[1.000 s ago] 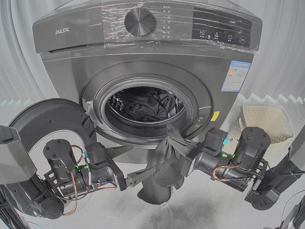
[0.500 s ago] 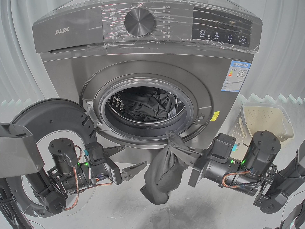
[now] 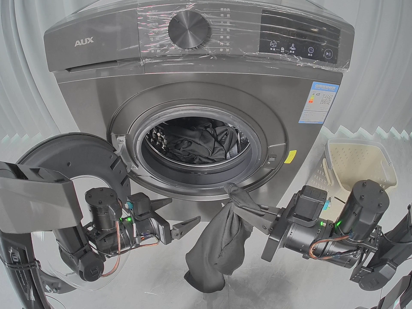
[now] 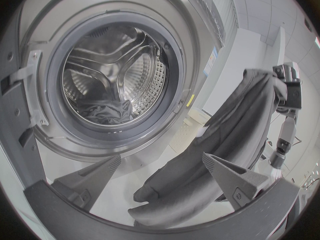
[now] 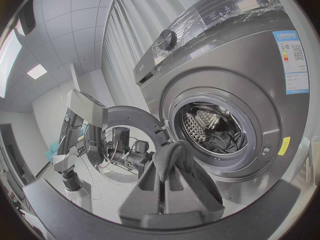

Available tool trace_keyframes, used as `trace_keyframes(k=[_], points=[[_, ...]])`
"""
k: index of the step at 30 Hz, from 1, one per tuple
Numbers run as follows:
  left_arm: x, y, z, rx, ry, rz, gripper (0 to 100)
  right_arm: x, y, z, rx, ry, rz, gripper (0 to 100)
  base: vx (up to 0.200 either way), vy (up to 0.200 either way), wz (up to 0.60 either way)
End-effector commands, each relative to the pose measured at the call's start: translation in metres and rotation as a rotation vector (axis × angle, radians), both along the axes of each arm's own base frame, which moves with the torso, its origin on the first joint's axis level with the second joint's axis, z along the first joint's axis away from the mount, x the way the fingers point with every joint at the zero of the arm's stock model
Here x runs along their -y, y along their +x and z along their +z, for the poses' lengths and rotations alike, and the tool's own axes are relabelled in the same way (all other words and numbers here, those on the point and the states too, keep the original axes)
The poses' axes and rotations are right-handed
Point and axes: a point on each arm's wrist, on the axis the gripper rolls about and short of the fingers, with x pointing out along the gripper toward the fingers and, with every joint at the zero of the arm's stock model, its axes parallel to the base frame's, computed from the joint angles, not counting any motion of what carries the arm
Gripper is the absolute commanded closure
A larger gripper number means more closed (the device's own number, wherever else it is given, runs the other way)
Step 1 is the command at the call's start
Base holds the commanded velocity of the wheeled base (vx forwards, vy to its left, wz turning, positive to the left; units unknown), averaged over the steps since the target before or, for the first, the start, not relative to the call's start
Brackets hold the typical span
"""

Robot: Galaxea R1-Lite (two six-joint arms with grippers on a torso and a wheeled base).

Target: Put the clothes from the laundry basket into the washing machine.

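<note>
Right claw [image 3: 238,201]: clamped tight on the top end of a dark cloth [image 3: 219,241], low in front of the washer [image 3: 206,82], on the robot's right side.
Left claw [image 3: 184,211]: fingers wide apart, nothing in them. It is low on the left side, just beside the hanging cloth, and looks not to touch it.
Dark cloth: it hangs down from the right claw. Its long way runs up and down, with the bunched bottom near the floor [image 3: 141,280]. The pinched top is just under the bottom edge of the round hole [image 3: 197,144].
Which way to go: the hole lies up and ahead of the right claw. I think the cloth must go up over the edge and then in. The long tail could catch there or flop outside.
Nearer arm: the right one, as it has the cloth. The left claw is close enough to help with the tail.
Door [image 3: 68,155]: swung open on the left, behind the left arm.
Inside the hole: dark clothes [image 3: 197,142] lie at the bottom.
Basket [image 3: 360,159]: cream, on the floor to the right of the washer, behind the right arm.
Left wrist view: looks deep into the hole, where there is lots of room above the dark clothes [image 4: 103,112].
Right wrist view: the dark cloth [image 5: 176,154] folds over the top of the pressed-together fingers [image 5: 150,184].
</note>
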Motion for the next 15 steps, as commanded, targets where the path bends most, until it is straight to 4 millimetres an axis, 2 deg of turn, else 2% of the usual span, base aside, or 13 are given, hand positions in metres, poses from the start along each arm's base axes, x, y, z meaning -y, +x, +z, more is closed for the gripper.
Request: trace_keyframes(k=[1, 9, 14, 15], points=[[0.001, 0.002, -0.020, -0.048, 0.038, -0.003, 0, -0.002, 0.001, 0.005, 0.020, 0.020, 0.005, 100, 0.000, 0.000, 0.00], [0.006, -0.006, -0.037, -0.093, 0.086, -0.041, 0, -0.013, 0.002, 0.007, 0.032, 0.045, 0.028, 100, 0.000, 0.000, 0.00], [0.011, 0.004, -0.040, -0.077, 0.078, -0.035, 0, -0.015, 0.001, 0.007, 0.040, 0.057, 0.034, 100, 0.000, 0.000, 0.00], [0.011, 0.011, -0.037, -0.057, 0.063, -0.022, 0, -0.013, 0.000, 0.006, 0.037, 0.053, 0.036, 100, 0.000, 0.000, 0.00]])
